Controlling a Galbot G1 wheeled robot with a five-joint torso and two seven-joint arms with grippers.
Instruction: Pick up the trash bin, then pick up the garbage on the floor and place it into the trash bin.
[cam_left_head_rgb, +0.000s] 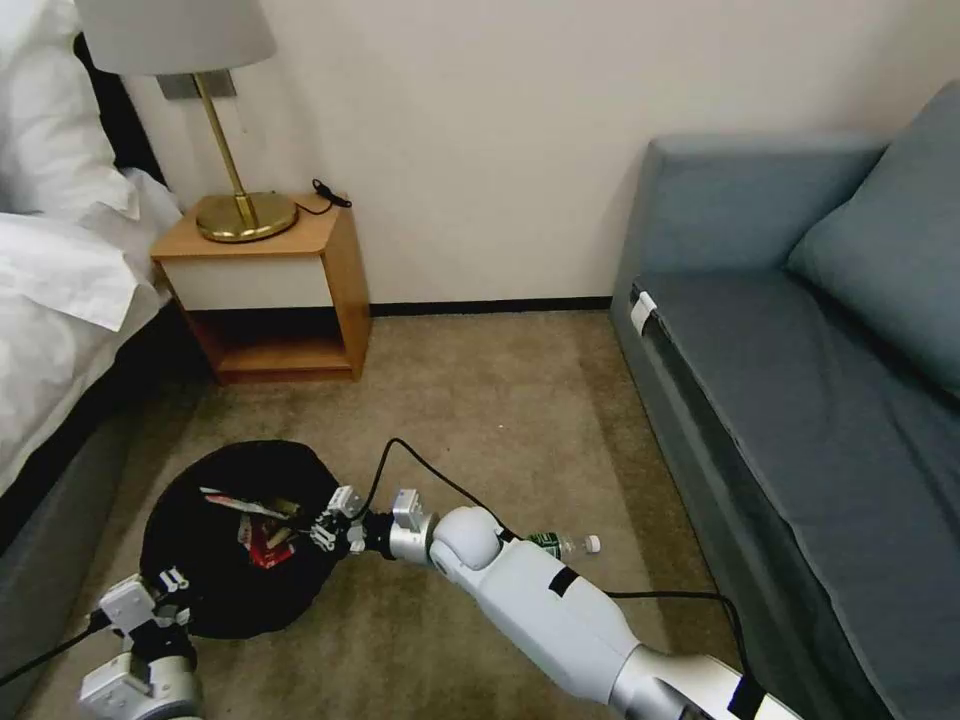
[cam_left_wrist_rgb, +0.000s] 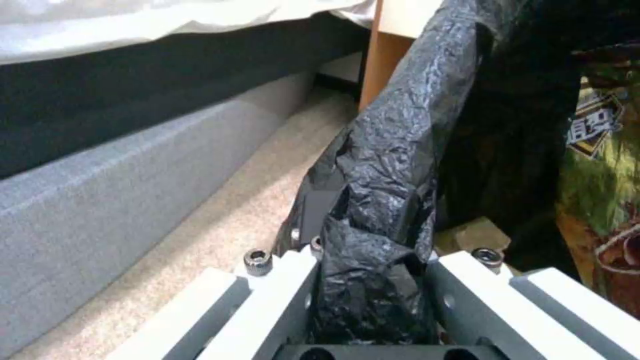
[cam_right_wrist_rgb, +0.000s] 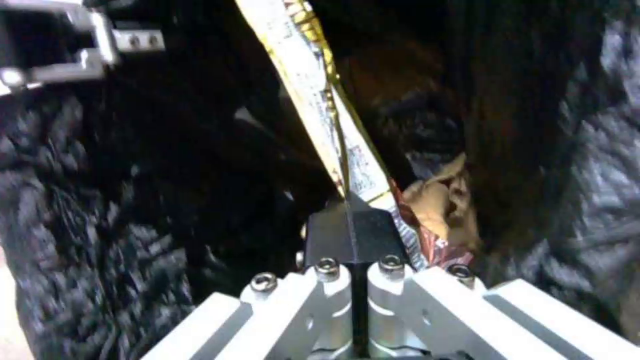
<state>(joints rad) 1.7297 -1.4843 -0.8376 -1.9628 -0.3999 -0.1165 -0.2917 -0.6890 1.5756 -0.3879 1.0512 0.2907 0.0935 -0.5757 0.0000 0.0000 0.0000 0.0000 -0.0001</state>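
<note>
My left tool (cam_left_head_rgb: 165, 590) clamps the near rim of the bin (cam_left_head_rgb: 235, 540), keeping it tilted toward me. My right tool (cam_left_head_rgb: 330, 522), shut on a wrapper, sits at its mouth; the bottle (cam_left_head_rgb: 565, 545) lies on the floor, right.

Hidden, cropped and unclear spots around the bin

The small clear plastic bottle with a white cap (cam_left_head_rgb: 568, 545) on the carpet is partly hidden behind the white right arm (cam_left_head_rgb: 545, 600). The round black bag-lined trash bin (cam_left_head_rgb: 200, 560) hides its own base, and the bits of litter inside it blur together. Crinkled black bag plastic (cam_left_wrist_rgb: 373, 240) covers the left gripper (cam_left_head_rgb: 172, 581) pads. The table lamp (cam_left_head_rgb: 190, 40) and grey sofa (cam_left_head_rgb: 800, 350) are cut off at the frame's edges.
</note>
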